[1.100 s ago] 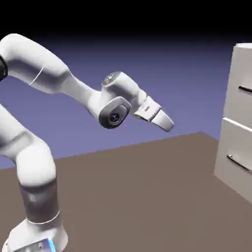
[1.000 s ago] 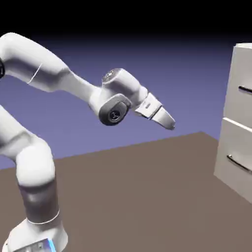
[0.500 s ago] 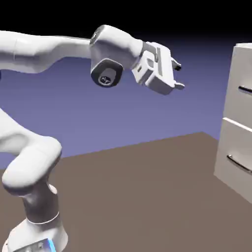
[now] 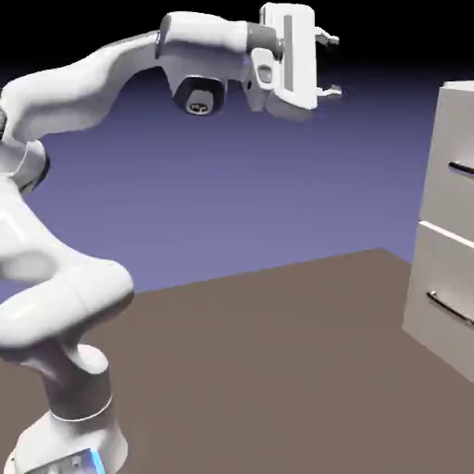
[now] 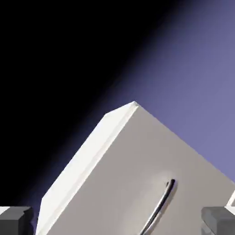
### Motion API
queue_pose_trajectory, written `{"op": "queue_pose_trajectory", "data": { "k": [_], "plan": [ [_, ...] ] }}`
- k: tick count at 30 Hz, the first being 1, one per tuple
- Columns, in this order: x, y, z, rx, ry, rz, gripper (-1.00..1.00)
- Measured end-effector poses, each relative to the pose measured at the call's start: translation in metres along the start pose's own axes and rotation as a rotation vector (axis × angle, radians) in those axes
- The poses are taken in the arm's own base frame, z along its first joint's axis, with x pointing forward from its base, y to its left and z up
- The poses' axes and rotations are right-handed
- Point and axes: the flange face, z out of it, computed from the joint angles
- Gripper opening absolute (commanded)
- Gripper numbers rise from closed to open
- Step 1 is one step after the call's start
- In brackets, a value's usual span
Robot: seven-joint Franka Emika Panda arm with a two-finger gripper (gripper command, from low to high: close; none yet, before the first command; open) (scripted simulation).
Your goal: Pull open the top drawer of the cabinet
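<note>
From my exterior view, the cabinet (image 4: 454, 231) is cut by the right edge, so I see only a slice of its front. The top drawer (image 4: 455, 157) shows just the near end of its handle (image 4: 461, 169); the rest runs out of frame, as does the lower drawer's handle (image 4: 451, 308). The arm's (image 4: 56, 278) shoulder passes off the left edge. In the hand view, the cabinet is cropped at the bottom and right, the handle's lower end is lost below the frame, and the fingertips (image 5: 219, 219) barely show at the bottom edge.
</note>
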Motion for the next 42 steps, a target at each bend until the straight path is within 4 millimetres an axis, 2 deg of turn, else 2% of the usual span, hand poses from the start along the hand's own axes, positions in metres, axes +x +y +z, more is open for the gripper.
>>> {"op": "queue_pose_trajectory", "data": {
  "k": [4, 8, 12, 16, 20, 23, 30, 31, 37, 38, 40, 42],
  "plan": [
    [-0.024, 0.003, 0.021, 0.042, -0.032, 0.065, 0.00],
    [-0.044, 0.014, 0.053, 0.067, -0.070, 0.127, 0.00],
    [-0.057, 0.033, 0.094, 0.076, -0.111, 0.190, 0.00],
    [-0.060, 0.060, 0.142, 0.070, -0.151, 0.259, 0.00],
    [-0.052, 0.093, 0.195, 0.054, -0.188, 0.339, 0.00],
    [-0.037, 0.122, 0.235, 0.037, -0.212, 0.408, 0.00],
    [0.023, 0.199, 0.322, 0.002, -0.251, 0.599, 0.00],
    [0.023, 0.199, 0.322, 0.002, -0.251, 0.599, 0.00],
    [0.013, 0.195, 0.364, 0.002, -0.251, 0.598, 0.00],
    [0.012, 0.195, 0.370, 0.002, -0.251, 0.599, -1.00],
    [0.012, 0.195, 0.370, 0.002, -0.251, 0.599, -1.00],
    [0.015, 0.196, 0.357, 0.003, -0.252, 0.599, -1.00]
  ]
}}
